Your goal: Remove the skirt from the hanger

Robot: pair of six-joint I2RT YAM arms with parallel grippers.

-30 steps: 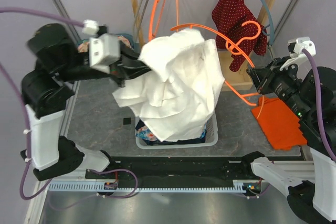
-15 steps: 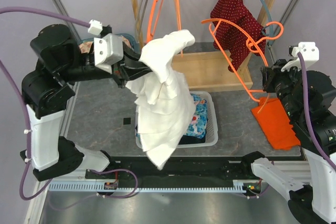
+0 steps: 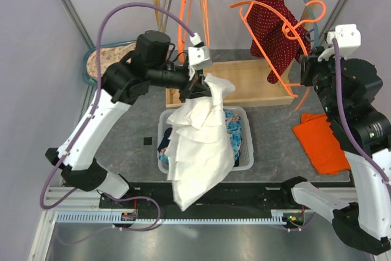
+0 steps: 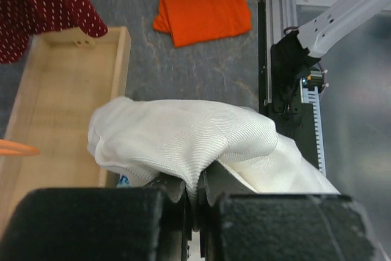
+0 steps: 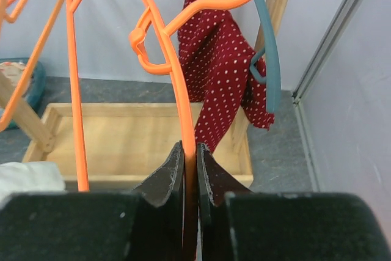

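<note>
Left hand (image 4: 194,189) clenched on a fold of the white skirt (image 3: 198,151), holding it above the basket (image 3: 247,151). Skirt hangs free from the grip, lower end swinging in the air. Skirt is off the hanger (image 3: 269,35) and well apart from it. Right hand (image 5: 189,166) clamped on the orange hanger's wire, holding it up beside the red dotted garment (image 3: 278,10) on the rack. Folded orange cloth (image 3: 321,142) lies on the bench (image 3: 116,126), right of the basket.
</note>
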